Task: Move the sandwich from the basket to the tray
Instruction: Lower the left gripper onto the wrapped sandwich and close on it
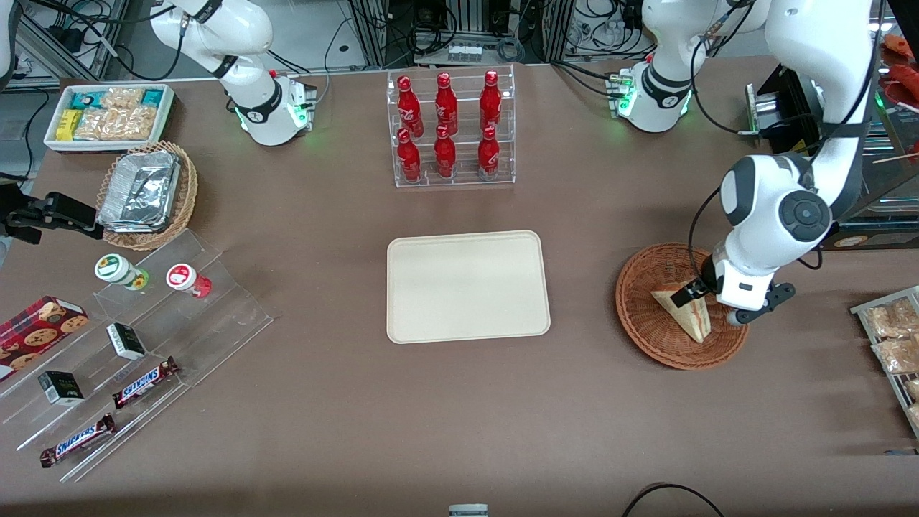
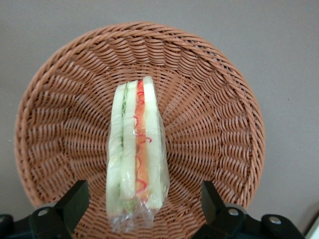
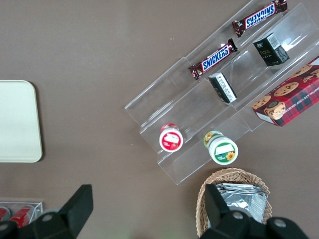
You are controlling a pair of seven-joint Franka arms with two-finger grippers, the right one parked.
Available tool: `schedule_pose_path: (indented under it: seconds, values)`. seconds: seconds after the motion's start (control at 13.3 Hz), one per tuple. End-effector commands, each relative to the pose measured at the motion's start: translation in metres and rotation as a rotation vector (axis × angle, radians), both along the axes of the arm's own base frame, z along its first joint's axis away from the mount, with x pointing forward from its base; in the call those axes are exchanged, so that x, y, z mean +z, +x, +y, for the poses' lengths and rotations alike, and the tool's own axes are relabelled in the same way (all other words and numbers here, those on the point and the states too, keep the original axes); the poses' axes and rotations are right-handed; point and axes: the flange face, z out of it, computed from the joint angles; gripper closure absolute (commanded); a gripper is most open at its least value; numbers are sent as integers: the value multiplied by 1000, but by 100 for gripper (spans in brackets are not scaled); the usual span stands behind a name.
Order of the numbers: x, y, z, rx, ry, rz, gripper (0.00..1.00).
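The sandwich [image 1: 686, 312] is a plastic-wrapped wedge lying in the round reddish-brown woven basket [image 1: 639, 323] toward the working arm's end of the table. My gripper [image 1: 714, 301] hangs low over the basket, open, with one finger on each side of the sandwich and a gap on both. In the left wrist view the sandwich [image 2: 135, 154] stands on edge with its red, orange and green filling showing. The two black fingers [image 2: 75, 204] flank its wrapped end from above the basket [image 2: 214, 124]. The cream tray [image 1: 467, 287] lies bare at the table's middle; its corner [image 3: 17, 122] also shows in the right wrist view.
A clear rack of red bottles [image 1: 446, 129] stands farther from the front camera than the tray. A wire rack of snack packets [image 1: 890, 337] sits at the table edge beside the basket. Toward the parked arm's end are an acrylic shelf with Snickers bars [image 1: 140, 384], a foil-filled wicker basket [image 1: 147, 194] and a white snack bin [image 1: 108, 115].
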Motion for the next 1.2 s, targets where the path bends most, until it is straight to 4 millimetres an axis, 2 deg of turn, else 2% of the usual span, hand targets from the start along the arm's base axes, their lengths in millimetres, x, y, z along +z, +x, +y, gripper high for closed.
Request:
schedule_pose_path:
  seconds: [0.0, 0.23, 0.3, 0.45, 0.53, 0.6, 0.75, 0.9, 0.98, 1.13]
  values:
    - [-15, -6, -3, 16, -3, -14, 0]
    - [-24, -7, -1, 19, -1, -1, 0]
    - [-26, -7, -1, 19, -1, 2, 6]
    - [-26, -7, 1, 15, 1, 5, 75]
    - [-26, -8, 1, 10, 4, 8, 96]
    - [-25, -7, 2, 3, 7, 9, 100]
    - [-15, -4, 0, -8, 10, 10, 100]
    - [15, 7, -4, -27, 22, 35, 100]
    - [37, 15, -12, -55, 39, 53, 100]
    - [79, 29, -48, -117, 60, 85, 100]
